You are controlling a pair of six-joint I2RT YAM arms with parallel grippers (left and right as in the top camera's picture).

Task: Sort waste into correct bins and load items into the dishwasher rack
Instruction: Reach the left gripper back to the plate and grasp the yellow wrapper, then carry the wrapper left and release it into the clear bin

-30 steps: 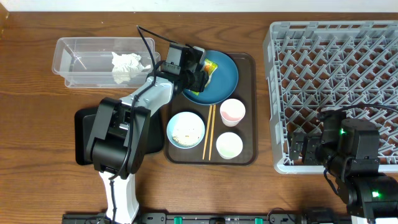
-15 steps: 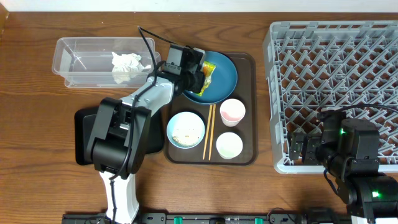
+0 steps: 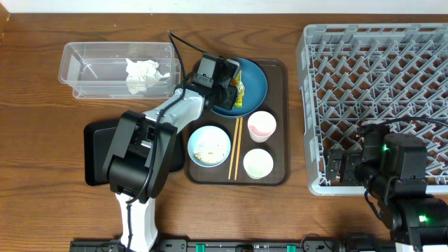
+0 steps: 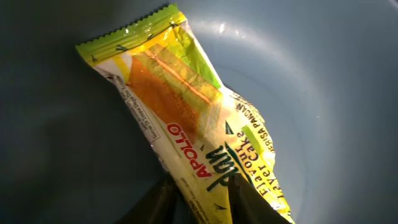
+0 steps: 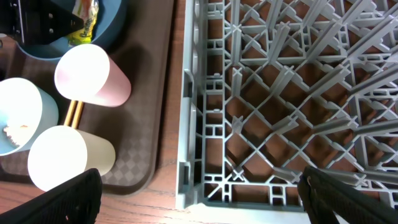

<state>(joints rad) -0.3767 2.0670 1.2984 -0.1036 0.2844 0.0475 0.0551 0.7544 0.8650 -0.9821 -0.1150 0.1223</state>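
Note:
My left gripper point(image 3: 234, 87) is closing on the yellow-green-orange snack wrapper point(image 4: 180, 118), which lies in the round blue plate point(image 3: 253, 89). The dark fingertips point(image 4: 255, 202) are at the wrapper's lower end. A crumpled white tissue point(image 3: 143, 73) lies in the clear tub point(image 3: 91, 70). The light-blue bowl point(image 3: 208, 145) holds pale crumbs. Beside it are the chopsticks point(image 3: 235, 147), a pink cup and a white cup point(image 3: 261, 125) point(image 3: 257, 164). Over the near-left corner of the grey rack point(image 3: 378, 70), my right gripper point(image 5: 199, 177) stands wide open and holds nothing.
The plate, bowl, cups and chopsticks sit on a brown serving tray point(image 3: 276, 178). A flat black tray point(image 3: 94, 154) lies at the left, partly under my left arm. The rack's left wall point(image 5: 186, 124) stands close to the brown tray's right edge.
My left jaws are closing on the wrapper. The gripper has shifted slightly right over the plate and the wrapper has turned with it. The right arm has not moved.

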